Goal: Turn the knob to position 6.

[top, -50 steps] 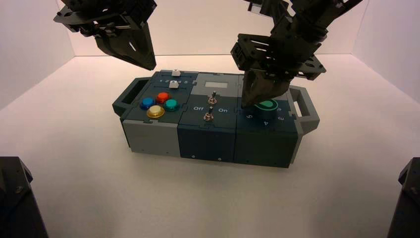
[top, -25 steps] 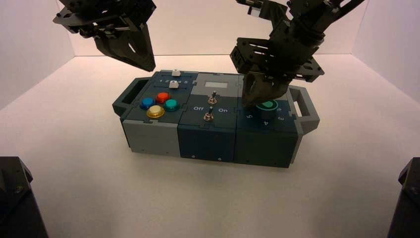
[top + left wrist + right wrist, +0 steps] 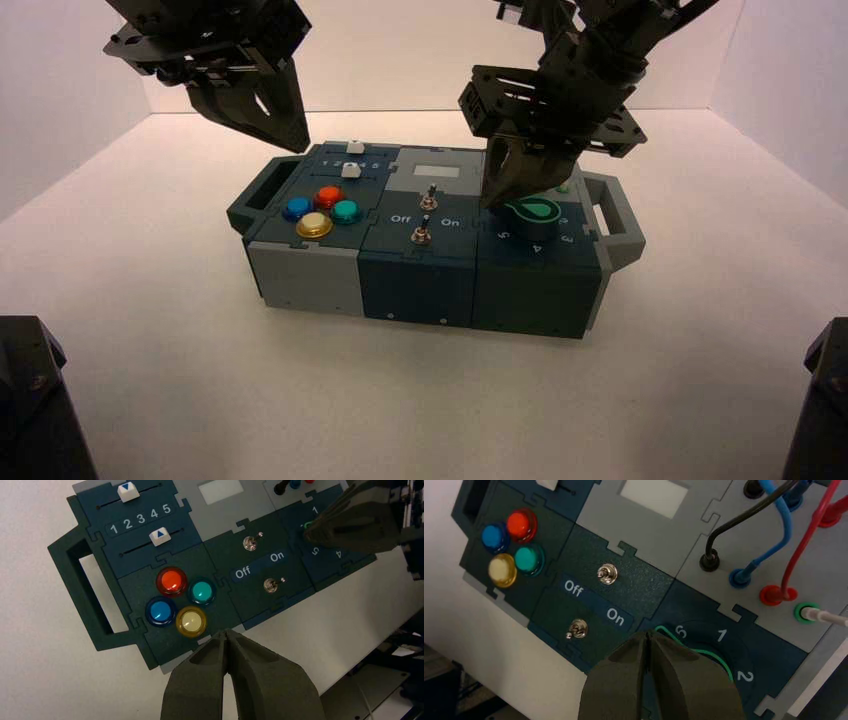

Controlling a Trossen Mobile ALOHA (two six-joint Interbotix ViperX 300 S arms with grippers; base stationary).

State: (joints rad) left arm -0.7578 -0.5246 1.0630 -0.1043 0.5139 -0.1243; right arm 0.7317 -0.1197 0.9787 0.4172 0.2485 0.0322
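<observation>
The knob is dark teal with a bright green top and sits on the right block of the box. My right gripper is shut, its tips close together just above the knob's left side. In the right wrist view the fingers cover most of the knob. Only its green rim shows, with the tapering end beside the "6" mark. The right gripper's tips lie over that end. My left gripper is shut and empty, held high over the box's left rear.
Red, blue, yellow and teal push buttons sit on the left block. Two metal toggle switches stand at the Off/On label. Two white sliders lie behind the buttons. Black, blue and red wires plug in behind the knob.
My right gripper has shifted a little toward the rear left. More of the knob's green top shows, and its pointer end now lies to the left. The left arm has barely moved.
</observation>
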